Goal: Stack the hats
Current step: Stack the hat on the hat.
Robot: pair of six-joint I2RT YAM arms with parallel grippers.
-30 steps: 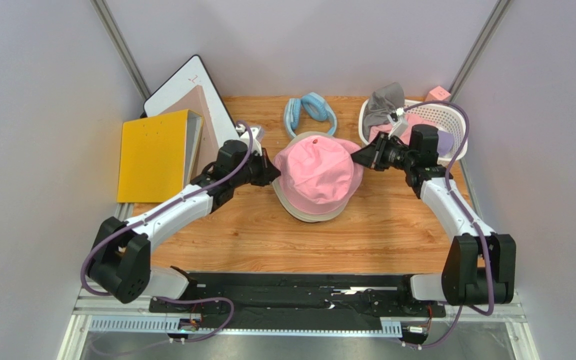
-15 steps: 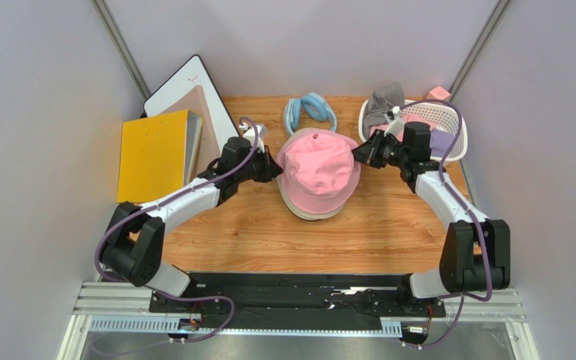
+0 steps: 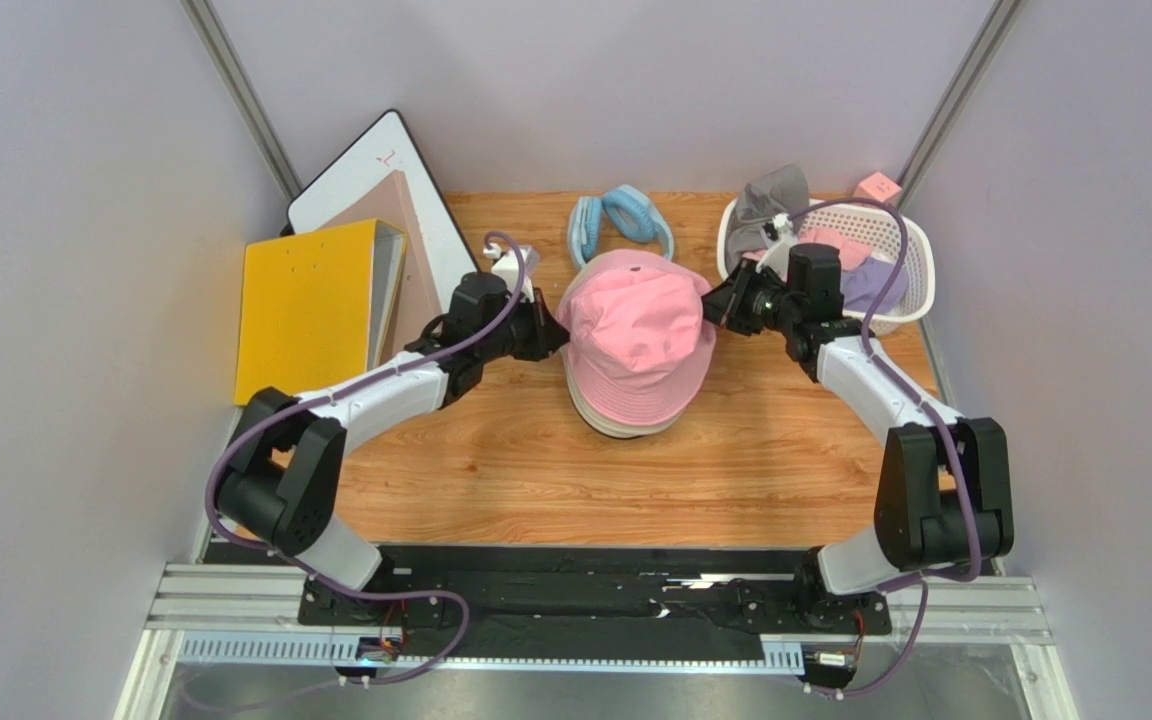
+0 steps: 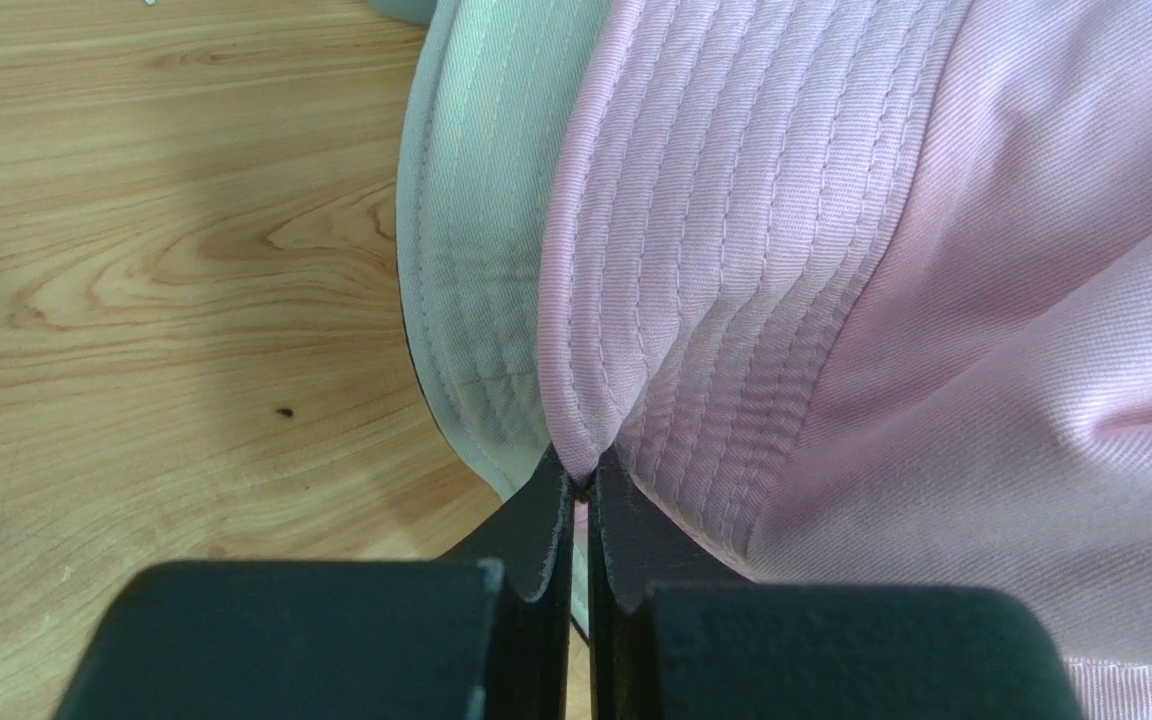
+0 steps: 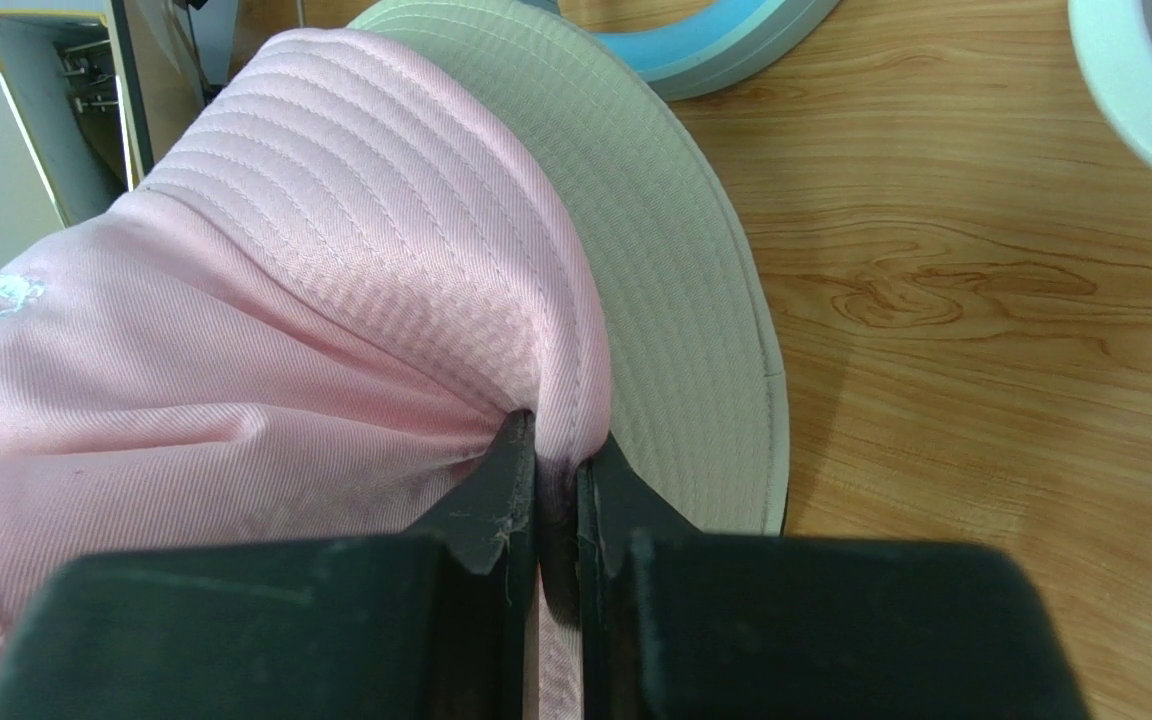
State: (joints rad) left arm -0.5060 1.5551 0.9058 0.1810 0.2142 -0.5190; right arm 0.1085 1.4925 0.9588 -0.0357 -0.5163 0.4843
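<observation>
A pink hat (image 3: 636,333) sits on top of a beige hat (image 3: 612,422) at the table's middle. My left gripper (image 3: 549,333) is shut on the pink hat's left brim; in the left wrist view the gripper (image 4: 578,488) pinches the pink hat (image 4: 778,270) above the beige brim (image 4: 485,285). My right gripper (image 3: 713,306) is shut on the pink hat's right brim; in the right wrist view the gripper (image 5: 555,458) pinches the pink hat (image 5: 327,300) above the beige brim (image 5: 672,300). More hats, grey (image 3: 767,210) and lavender (image 3: 875,279), lie in the white basket (image 3: 916,263).
A light blue padded ring (image 3: 621,222) lies behind the hats. A yellow binder (image 3: 306,308) and a whiteboard (image 3: 375,173) lean at the back left. The white basket stands at the back right, close to my right arm.
Both grippers have moved down with the pink hat, lowering it over the beige hat. The brim has bunched narrower between them.
</observation>
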